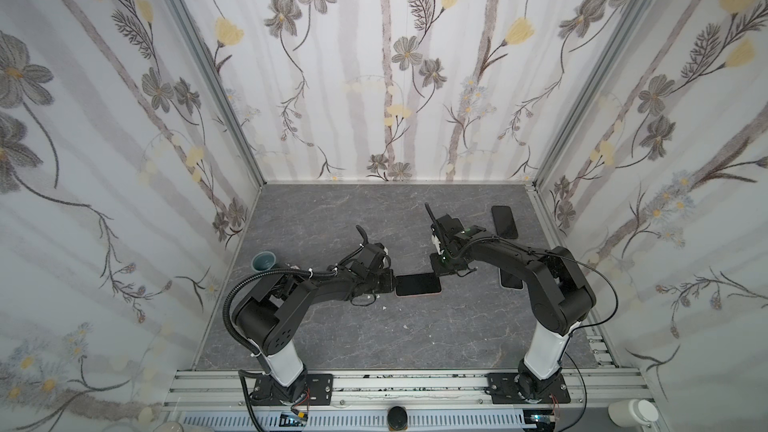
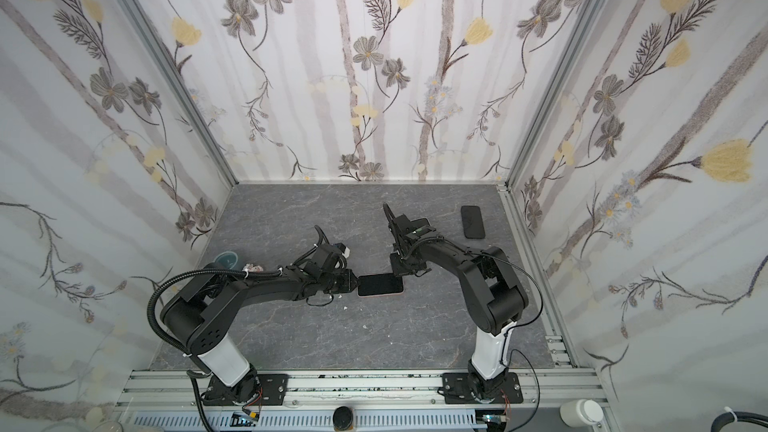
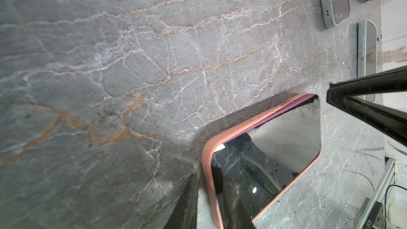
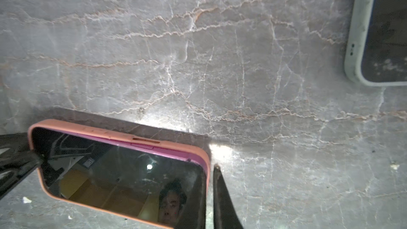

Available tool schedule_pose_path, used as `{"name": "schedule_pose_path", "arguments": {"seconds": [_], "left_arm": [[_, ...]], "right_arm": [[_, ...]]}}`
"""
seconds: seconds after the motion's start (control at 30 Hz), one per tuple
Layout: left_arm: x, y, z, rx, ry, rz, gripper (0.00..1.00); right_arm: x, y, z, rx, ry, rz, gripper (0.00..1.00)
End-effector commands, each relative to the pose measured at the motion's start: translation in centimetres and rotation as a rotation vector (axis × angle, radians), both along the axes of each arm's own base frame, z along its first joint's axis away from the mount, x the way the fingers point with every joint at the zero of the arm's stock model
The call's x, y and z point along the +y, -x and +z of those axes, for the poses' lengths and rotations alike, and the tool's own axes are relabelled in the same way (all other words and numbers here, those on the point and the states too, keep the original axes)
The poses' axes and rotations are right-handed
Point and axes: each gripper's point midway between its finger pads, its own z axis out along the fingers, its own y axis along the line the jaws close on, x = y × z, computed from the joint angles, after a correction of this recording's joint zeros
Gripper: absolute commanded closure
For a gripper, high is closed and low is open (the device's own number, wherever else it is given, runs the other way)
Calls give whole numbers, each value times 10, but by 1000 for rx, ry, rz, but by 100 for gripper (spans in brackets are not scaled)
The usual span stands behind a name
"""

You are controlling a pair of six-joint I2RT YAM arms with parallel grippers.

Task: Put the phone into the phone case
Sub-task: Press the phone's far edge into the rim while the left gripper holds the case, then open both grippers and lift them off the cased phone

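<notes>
Left gripper (image 1: 394,283) pinches one short end of the salmon phone case (image 3: 208,172) at worktop (image 1: 374,326) centre, phone (image 1: 417,283) inside w/ far long edge proud. Right gripper (image 3: 332,94), shut, at that edge's corner: prob. press straight down, gently.

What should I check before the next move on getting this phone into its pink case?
1. Left tool clamped on phone case end: ok.
2. Right tool shut, at the opposite corner: ok.
3. Phone flush in case: not ok, magenta side shows along one long rim.
4. Right tool touching phone: cannot tell.
5. Spare phone clear of the work: ok.
</notes>
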Motion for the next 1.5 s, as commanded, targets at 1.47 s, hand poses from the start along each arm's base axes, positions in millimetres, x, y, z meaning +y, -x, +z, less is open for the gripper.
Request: {"name": "schedule_pose_path", "arguments": {"seconds": [1.47], "left_arm": [[-2, -29, 89, -228, 26, 7, 74]], "right_arm": [[42, -24, 90, -230, -142, 237, 84]]}}
